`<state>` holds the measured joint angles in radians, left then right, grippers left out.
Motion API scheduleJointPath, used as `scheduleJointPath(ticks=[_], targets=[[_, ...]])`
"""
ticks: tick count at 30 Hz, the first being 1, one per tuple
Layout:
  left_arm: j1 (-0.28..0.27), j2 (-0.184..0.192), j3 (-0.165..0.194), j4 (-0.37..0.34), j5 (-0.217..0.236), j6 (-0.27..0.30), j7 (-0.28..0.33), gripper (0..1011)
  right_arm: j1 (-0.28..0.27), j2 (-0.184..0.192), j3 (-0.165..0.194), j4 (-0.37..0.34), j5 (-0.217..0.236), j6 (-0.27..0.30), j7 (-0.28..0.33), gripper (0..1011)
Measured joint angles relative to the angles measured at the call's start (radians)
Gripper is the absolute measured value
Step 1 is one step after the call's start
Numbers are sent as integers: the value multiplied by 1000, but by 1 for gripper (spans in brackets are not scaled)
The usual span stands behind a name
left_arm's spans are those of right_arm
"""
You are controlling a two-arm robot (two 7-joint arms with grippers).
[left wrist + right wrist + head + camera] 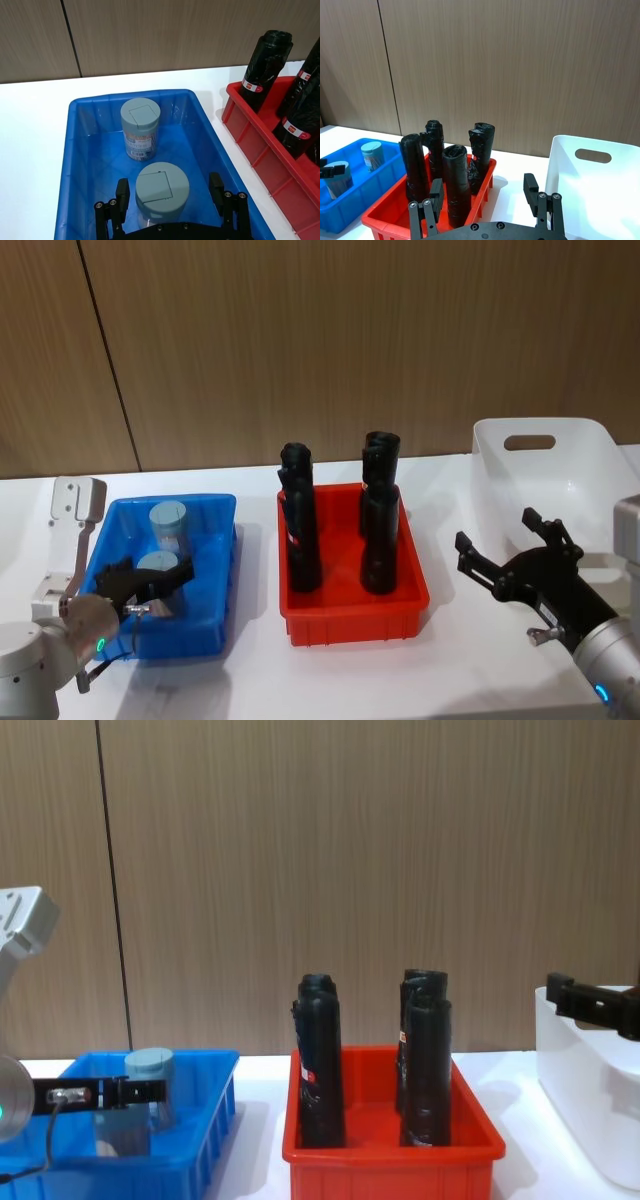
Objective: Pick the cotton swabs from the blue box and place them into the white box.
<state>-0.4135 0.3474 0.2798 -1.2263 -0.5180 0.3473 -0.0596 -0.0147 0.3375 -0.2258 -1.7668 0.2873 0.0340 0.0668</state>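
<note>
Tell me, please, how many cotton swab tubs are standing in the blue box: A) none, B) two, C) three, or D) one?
B: two stand in the blue box, a far tub towards the back wall and a near tub between the open fingers of the left gripper.

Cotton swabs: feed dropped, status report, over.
Left end effector open, flanking the near cotton swab tub in the blue box. Second tub behind. Right end effector open beside the white box. Red bin between boxes.
</note>
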Motion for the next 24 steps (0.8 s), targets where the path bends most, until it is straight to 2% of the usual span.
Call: scheduleJointPath(ticks=[10,15,19,24], targets=[[-20,-5,1,34,24,9,-26,992,0,0,0,0,0,0,0,1002],[-28,-8,2,47,37,11,-35,902,0,0,0,0,0,0,0,1002],[-35,-11,3,61,52,12,-40,757,0,0,0,0,0,0,0,1002],[-42,-14,4,73,64,11,-42,671,0,0,0,0,0,0,0,1002]])
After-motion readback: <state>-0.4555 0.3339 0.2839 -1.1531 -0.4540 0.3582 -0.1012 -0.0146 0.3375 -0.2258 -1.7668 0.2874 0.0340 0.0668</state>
